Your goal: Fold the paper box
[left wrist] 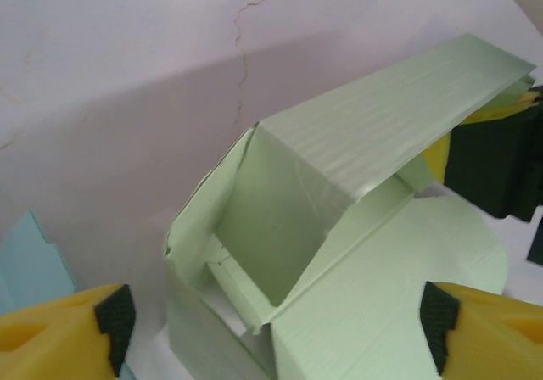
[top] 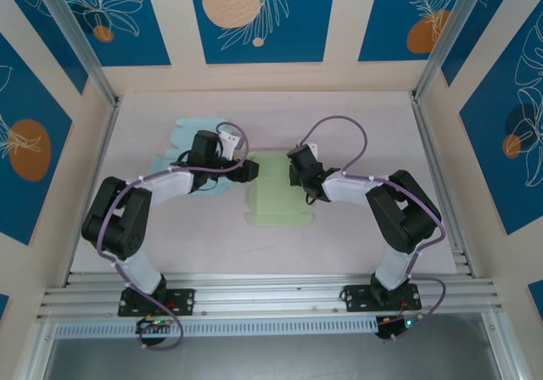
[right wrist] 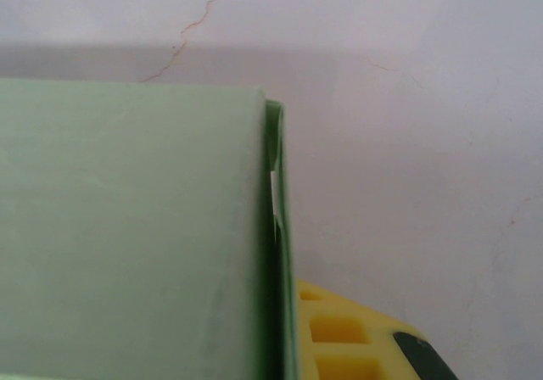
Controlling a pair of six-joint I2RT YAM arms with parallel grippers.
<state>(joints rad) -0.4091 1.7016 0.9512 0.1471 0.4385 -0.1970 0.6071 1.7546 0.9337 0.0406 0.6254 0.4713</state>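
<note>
Pale green paper box [top: 276, 189] sits mid-worktop [top: 365, 236], about halfway between the left and right edges and partly folded.

- Top view: box reads as a flat green patch with a rounded flap toward the near edge. A light blue sheet [top: 182, 138] lies toward the far-left corner, under the left arm.
- Left gripper [top: 249, 170]: just beside the box's left side, jaws wide apart, holding nothing.
- Right gripper [top: 295, 172]: at the box's right side, jaws closed, pinching the box's raised flap.
- Left wrist view: gives the depth the top view lacks. Walls stand up around an open cavity, with the box's own inner faces and a folded tab low inside. The top flap slopes up to the right, where the right gripper [left wrist: 492, 155] meets it. Black pads [left wrist: 114, 316] frame the box without touching it. Blue sheet corner [left wrist: 30, 261] at lower left.
- Right wrist view: close on one green panel [right wrist: 127, 227] edge-on, with a yellow finger [right wrist: 339, 338] tight against its right face. The far finger is hidden behind the panel.
</note>
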